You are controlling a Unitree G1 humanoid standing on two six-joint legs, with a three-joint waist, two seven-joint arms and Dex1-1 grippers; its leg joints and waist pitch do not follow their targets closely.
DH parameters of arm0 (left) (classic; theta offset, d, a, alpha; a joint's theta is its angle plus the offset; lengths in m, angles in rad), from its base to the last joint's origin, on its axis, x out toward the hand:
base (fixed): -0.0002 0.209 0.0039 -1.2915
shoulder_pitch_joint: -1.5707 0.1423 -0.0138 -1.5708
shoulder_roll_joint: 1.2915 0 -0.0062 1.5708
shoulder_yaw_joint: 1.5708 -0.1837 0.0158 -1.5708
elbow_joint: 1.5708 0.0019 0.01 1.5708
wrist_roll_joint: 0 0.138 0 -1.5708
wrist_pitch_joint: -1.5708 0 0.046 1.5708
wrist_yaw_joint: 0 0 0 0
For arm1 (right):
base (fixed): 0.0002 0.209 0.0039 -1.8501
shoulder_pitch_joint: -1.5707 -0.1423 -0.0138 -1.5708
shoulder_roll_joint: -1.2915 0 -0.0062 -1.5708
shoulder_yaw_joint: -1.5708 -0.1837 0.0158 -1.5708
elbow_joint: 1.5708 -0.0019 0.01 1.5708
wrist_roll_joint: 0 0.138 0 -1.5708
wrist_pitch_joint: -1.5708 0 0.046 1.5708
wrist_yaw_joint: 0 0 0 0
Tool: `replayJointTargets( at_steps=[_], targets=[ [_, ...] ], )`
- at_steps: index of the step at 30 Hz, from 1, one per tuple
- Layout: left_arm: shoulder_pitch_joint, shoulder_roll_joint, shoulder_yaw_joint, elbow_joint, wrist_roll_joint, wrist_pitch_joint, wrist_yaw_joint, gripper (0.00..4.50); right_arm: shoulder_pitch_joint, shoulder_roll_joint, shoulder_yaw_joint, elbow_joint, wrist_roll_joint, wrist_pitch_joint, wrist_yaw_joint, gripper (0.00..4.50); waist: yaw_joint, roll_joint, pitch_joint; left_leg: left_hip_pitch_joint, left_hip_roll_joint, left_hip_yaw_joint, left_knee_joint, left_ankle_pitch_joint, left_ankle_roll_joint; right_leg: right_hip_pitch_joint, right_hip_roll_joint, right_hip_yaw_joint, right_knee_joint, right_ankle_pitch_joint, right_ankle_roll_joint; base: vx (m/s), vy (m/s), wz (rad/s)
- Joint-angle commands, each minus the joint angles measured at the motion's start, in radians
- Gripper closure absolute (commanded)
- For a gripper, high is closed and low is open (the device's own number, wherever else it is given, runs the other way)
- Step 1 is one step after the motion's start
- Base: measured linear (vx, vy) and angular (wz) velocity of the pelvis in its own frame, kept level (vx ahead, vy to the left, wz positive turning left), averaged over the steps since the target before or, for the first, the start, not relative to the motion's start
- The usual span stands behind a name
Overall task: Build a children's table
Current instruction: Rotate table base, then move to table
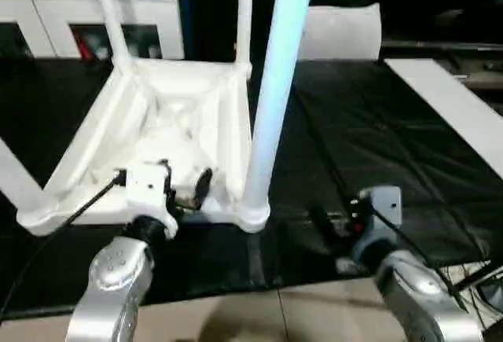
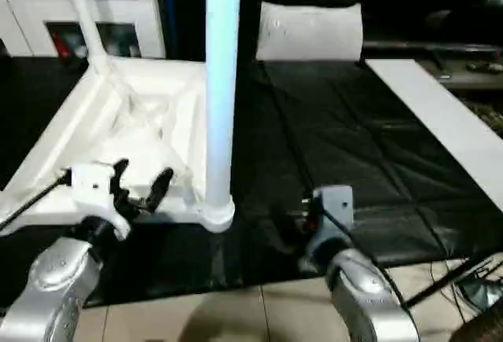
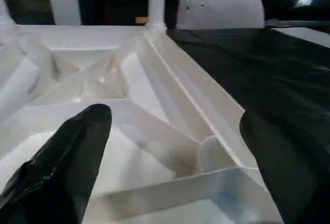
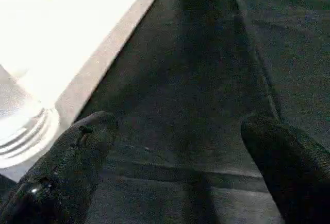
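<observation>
One counter [image 1: 377, 145], covered in black, slightly creased sheeting laid in seamed panels, carries the work. One white plastic rectangular tabletop [image 1: 169, 134] lies upside down on the counter's left half, its ribbed underside up, with raised diagonal ribs crossing a recessed centre and round sockets at the corners. Four long white tapered round legs: the near-right leg [image 1: 275, 82] stands upright in its ringed corner socket and looks pale blue in the light; two more rise from the far corners, the far-left leg [image 1: 110, 16] leaning and the far-right leg [image 1: 244, 12] upright; a fourth leg [image 1: 17, 178] slants at the near-left corner. One long flat white board [image 1: 456, 110] lies along the counter's right side. One flat white bag [image 1: 339, 31] rests at the far edge. White cabinets [image 1: 86, 20] with glazed fronts stand behind. Two silver forearms: the left gripper [image 1: 185, 189] hangs over the tabletop's near rim, jaws spread wide with nothing between them; the right gripper [image 4: 180, 147] hovers over bare black sheeting just right of the near-right socket, jaws likewise wide apart. No legible writing.
</observation>
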Motion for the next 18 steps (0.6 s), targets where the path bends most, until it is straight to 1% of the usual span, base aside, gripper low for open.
replayJointTargets(
  at_steps=[1,2,3,4,5,6,7,8,9,10,11,12,13,14,15,16,17,18],
  targets=[
    [-0.012,-0.003,-0.007,0.013,0.020,0.005,0.020,0.06,-0.012,-0.030,0.004,-0.021,-0.015,0.002,0.004,0.00,-0.042,0.023,-0.037,0.052,0.232,-0.132,-0.151,-0.192,0.210,-0.021,-0.110,0.039,0.022,-0.041,-0.122,0.000,0.000,0.00],
    [-0.012,-0.003,-0.007,0.013,0.020,0.005,0.020,0.06,-0.012,-0.030,0.004,-0.021,-0.015,0.002,0.004,0.00,-0.043,0.025,-0.033,0.049,0.228,-0.130,-0.157,-0.203,0.247,-0.027,-0.107,0.037,0.030,-0.056,-0.159,-0.028,-0.107,0.09],
    [-0.018,-0.003,-0.008,0.018,0.025,0.005,0.026,0.06,-0.032,-0.031,0.004,-0.004,-0.030,0.001,-0.005,0.00,-0.046,0.016,-0.026,0.037,0.217,-0.117,-0.164,-0.237,0.296,-0.032,-0.114,0.043,0.030,-0.058,-0.236,-0.020,-0.092,0.02],
    [-0.019,-0.003,-0.008,0.019,0.025,0.006,0.027,0.06,-0.034,-0.029,0.002,-0.002,-0.031,0.002,-0.006,0.00,-0.050,0.006,-0.029,0.029,0.200,-0.105,-0.159,-0.246,0.314,-0.028,-0.122,0.051,0.017,-0.046,-0.289,-0.033,-0.153,0.01],
    [-0.020,-0.003,-0.006,0.020,0.027,0.007,0.029,0.06,-0.039,-0.025,0.000,0.004,-0.029,0.004,-0.006,0.00,-0.028,-0.028,-0.030,-0.074,0.038,-0.089,-0.099,-0.268,0.317,0.032,-0.135,0.047,-0.065,-0.100,-0.423,-0.020,-0.090,0.00],
    [-0.023,-0.003,-0.001,0.020,0.028,0.011,0.034,0.06,-0.048,-0.025,0.003,0.013,-0.031,0.002,-0.002,0.00,0.002,-0.036,-0.037,-0.052,-0.052,0.045,0.180,-0.210,0.212,0.015,-0.225,0.000,-0.205,-0.385,-0.480,-0.113,-0.163,0.20],
    [-0.023,-0.004,0.002,0.020,0.028,0.013,0.037,0.06,-0.052,-0.026,0.004,0.017,-0.031,-0.002,0.001,0.00,0.003,-0.028,-0.041,-0.067,-0.033,0.067,0.234,-0.188,0.178,0.023,-0.234,-0.007,-0.200,-0.443,-0.454,-0.119,-0.150,0.36],
    [-0.024,-0.005,0.003,0.019,0.028,0.015,0.039,0.06,-0.056,-0.024,0.003,0.020,-0.025,-0.004,0.003,0.00,-0.002,-0.038,-0.015,-0.088,-0.020,0.083,0.251,-0.162,0.151,0.002,-0.221,-0.056,-0.196,-0.455,-0.340,-0.119,-0.150,0.36],
    [-0.024,-0.006,0.004,0.019,0.028,0.012,0.038,0.06,-0.059,-0.026,0.006,0.021,-0.025,-0.007,0.006,0.00,0.002,-0.025,-0.028,-0.067,0.005,0.084,0.207,-0.206,0.154,0.024,-0.235,-0.075,-0.198,-0.429,-0.268,-0.040,-0.161,0.43],
    [-0.023,-0.012,0.009,0.019,0.018,0.013,0.037,0.06,-0.062,-0.024,0.006,0.024,-0.017,-0.006,0.009,0.00,-0.005,-0.015,-0.025,-0.022,0.003,0.087,0.168,-0.233,0.156,0.003,-0.201,-0.070,-0.209,-0.424,-0.201,-0.041,-0.159,0.55],
    [-0.025,-0.011,0.012,0.021,0.018,0.030,0.041,0.06,-0.069,-0.022,0.003,0.029,-0.013,-0.005,0.006,0.00,0.000,0.013,-0.040,0.056,0.054,0.071,0.058,-0.298,0.148,0.007,-0.133,-0.057,-0.200,-0.324,-0.055,-0.041,-0.159,0.55],
    [-0.030,-0.013,0.020,0.028,0.019,0.043,0.051,0.06,-0.079,-0.027,0.007,0.038,-0.014,0.000,0.008,0.00,-0.005,0.036,-0.044,0.081,0.323,-0.088,-0.087,-0.321,0.248,-0.015,-0.107,-0.077,-0.029,-0.207,0.098,-0.065,-0.176,0.37],
    [-0.035,-0.012,0.025,0.032,0.023,0.043,0.056,0.06,-0.082,-0.029,0.011,0.040,-0.017,-0.001,0.011,0.00,-0.010,0.018,-0.055,0.098,0.390,-0.114,-0.096,-0.267,0.273,-0.069,-0.136,-0.028,0.082,-0.167,0.122,-0.039,-0.167,0.17],
    [-0.035,-0.012,0.025,0.033,0.023,0.043,0.056,0.06,-0.082,-0.029,0.011,0.040,-0.017,-0.001,0.012,0.00,-0.005,0.004,-0.047,0.092,0.302,-0.041,-0.049,-0.053,0.348,-0.141,-0.173,0.069,0.132,-0.009,0.056,-0.039,-0.167,0.17],
    [-0.040,-0.012,0.031,0.038,0.024,0.038,0.057,0.06,-0.083,-0.029,0.013,0.041,-0.018,-0.002,0.015,0.00,0.024,-0.027,-0.037,0.012,0.141,0.048,0.042,0.017,0.319,-0.121,-0.202,0.151,-0.006,0.143,0.060,-0.012,-0.135,0.28],
    [-0.043,-0.010,0.032,0.041,0.024,0.035,0.056,0.06,-0.083,-0.029,0.015,0.041,-0.018,-0.003,0.017,0.00,0.029,-0.037,-0.049,0.005,0.056,0.081,0.068,-0.034,0.262,-0.104,-0.182,0.157,-0.041,0.148,0.111,0.003,-0.150,0.14],
    [-0.046,-0.007,0.033,0.045,0.026,0.030,0.054,0.06,-0.082,-0.029,0.019,0.041,-0.020,-0.005,0.020,0.00,0.057,-0.030,-0.049,-0.052,0.043,0.052,0.063,-0.069,0.133,-0.022,-0.238,0.159,-0.063,0.042,0.163,-0.013,-0.225,0.19],
    [-0.050,-0.002,0.036,0.049,0.023,0.028,0.051,0.06,-0.079,-0.027,0.024,0.041,-0.022,-0.007,0.023,0.00,0.065,-0.048,-0.042,-0.025,0.048,0.052,0.034,-0.119,0.046,-0.036,-0.184,0.142,-0.066,-0.064,0.191,-0.002,-0.156,-0.01]
  ],
)
